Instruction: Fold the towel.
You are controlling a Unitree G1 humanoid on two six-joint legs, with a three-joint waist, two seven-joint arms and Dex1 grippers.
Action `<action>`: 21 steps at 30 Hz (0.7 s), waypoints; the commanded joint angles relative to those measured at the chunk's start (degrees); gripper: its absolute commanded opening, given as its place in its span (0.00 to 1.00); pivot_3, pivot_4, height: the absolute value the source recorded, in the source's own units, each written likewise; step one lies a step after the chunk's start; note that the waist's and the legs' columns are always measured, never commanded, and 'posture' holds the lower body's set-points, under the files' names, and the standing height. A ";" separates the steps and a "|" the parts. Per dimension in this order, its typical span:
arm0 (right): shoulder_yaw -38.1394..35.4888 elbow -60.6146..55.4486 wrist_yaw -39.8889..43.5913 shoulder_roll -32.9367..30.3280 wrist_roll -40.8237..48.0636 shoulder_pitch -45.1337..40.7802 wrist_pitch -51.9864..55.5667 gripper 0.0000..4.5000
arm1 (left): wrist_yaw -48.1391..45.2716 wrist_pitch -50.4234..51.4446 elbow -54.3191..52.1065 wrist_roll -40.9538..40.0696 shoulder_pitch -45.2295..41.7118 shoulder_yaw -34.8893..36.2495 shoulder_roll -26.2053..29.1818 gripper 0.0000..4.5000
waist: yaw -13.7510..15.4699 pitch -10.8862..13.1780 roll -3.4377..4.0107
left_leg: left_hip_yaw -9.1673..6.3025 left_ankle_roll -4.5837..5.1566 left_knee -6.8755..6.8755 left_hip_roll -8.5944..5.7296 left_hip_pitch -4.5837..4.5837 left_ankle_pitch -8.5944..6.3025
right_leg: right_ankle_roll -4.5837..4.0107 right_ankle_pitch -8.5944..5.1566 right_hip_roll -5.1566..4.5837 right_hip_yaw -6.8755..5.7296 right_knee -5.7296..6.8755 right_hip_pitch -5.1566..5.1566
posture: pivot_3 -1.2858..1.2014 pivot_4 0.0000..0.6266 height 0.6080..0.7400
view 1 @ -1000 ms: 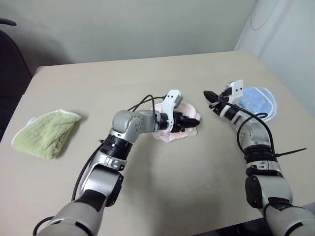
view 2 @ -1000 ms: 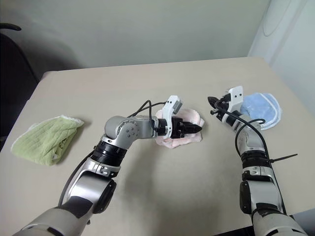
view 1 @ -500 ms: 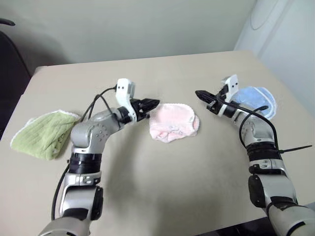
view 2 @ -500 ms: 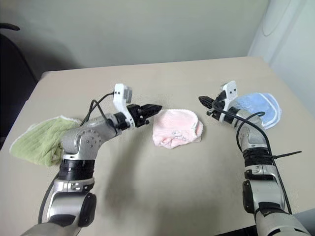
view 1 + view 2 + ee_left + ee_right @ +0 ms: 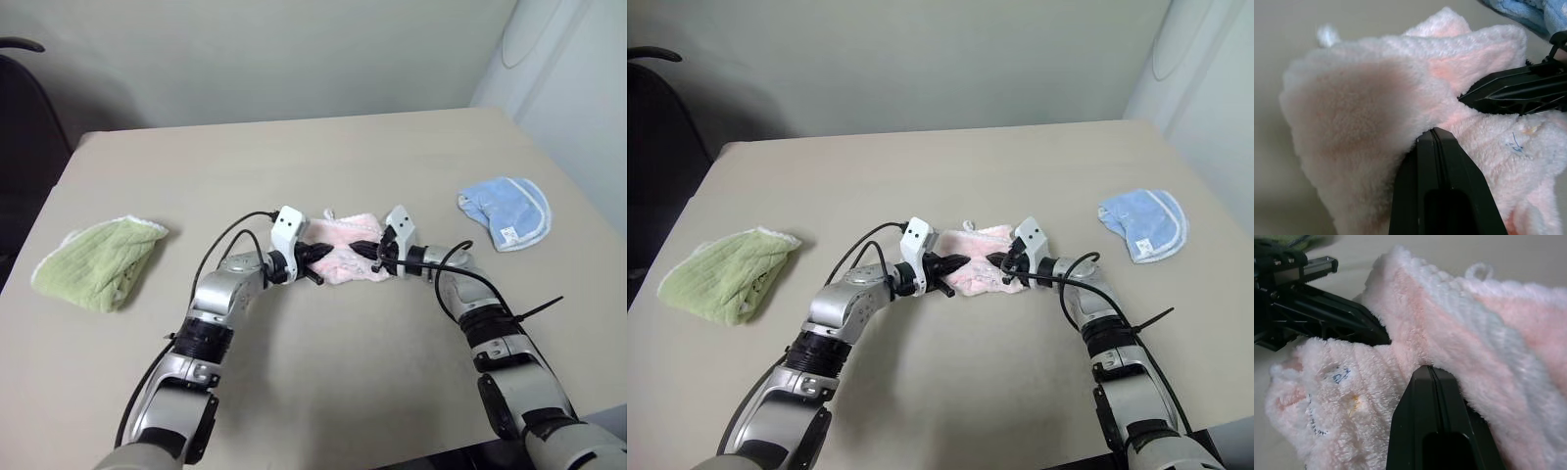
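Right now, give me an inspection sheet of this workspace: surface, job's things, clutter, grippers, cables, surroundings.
Surface: beige tabletop, bare apart from three cloths.
Job's things: pale pink terry towel, rumpled at the table's middle, not folded flat.
Clutter: light green ribbed towel at the robot's left; light blue cloth at its right.
Grippers: left gripper shut at the pink towel's middle; right gripper shut close beside it; whether they pinch cloth is unclear.
Cables: black cable looping along each forearm.
Surroundings: dark chair past the table's left side; pale wall behind.
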 commanded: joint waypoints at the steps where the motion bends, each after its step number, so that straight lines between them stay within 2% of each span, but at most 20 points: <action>1: -2.38 -1.96 1.10 -0.92 1.83 1.01 0.78 0.00 | 0.66 0.75 -2.38 -4.07 1.31 6.09 -2.05 0.01 | 0.00 0.00 0.00 | 0.00 0.02 0.01 -0.01 -0.01 -0.01 | 0.03 0.02 -0.01 0.00 -0.02 0.01 | 0.52 0.24 1.00; 5: -5.89 -8.55 3.38 -2.91 6.37 1.04 3.80 0.00 | 3.78 7.85 -8.78 -15.72 1.28 18.23 -3.58 0.01 | 0.06 0.05 -0.04 | 0.06 0.02 0.14 -0.02 -0.17 -0.01 | 0.06 0.03 0.00 -0.01 -0.03 -0.06 | 0.52 0.24 1.00; 10: -9.62 -13.86 4.28 -6.60 10.16 0.00 6.88 0.00 | 6.79 20.11 -12.15 -24.21 2.71 27.46 2.66 0.01 | -0.04 0.07 -0.03 | 0.10 -0.06 0.12 -0.01 -0.19 0.04 | 0.06 0.03 0.02 0.01 -0.05 -0.13 | 0.52 0.24 1.00; 12: -9.89 -13.35 3.79 -7.09 9.76 -0.68 6.66 0.00 | 5.99 24.20 -11.36 -27.43 2.92 29.16 4.26 0.14 | -0.09 0.07 -0.04 | 0.10 -0.06 0.12 -0.01 -0.15 0.04 | 0.06 0.02 0.02 0.02 -0.06 -0.11 | 0.52 0.24 1.00; 15: -9.88 -11.25 3.37 -7.09 8.72 -1.57 5.34 0.00 | 4.10 28.37 -11.12 -29.06 3.21 27.88 5.73 0.37 | -0.03 0.07 -0.04 | 0.09 -0.06 0.13 -0.01 -0.15 0.04 | 0.06 0.03 0.01 0.03 -0.05 -0.13 | 0.52 0.24 1.00; 21: -9.88 -10.83 2.81 -6.00 8.67 -2.13 4.51 0.00 | 1.76 31.00 -8.11 -25.32 2.43 19.32 5.87 0.86 | 0.37 0.07 -0.04 | 0.06 -0.05 0.19 -0.02 -0.16 0.04 | 0.07 0.03 0.00 0.01 -0.04 -0.13 | 0.52 0.24 1.00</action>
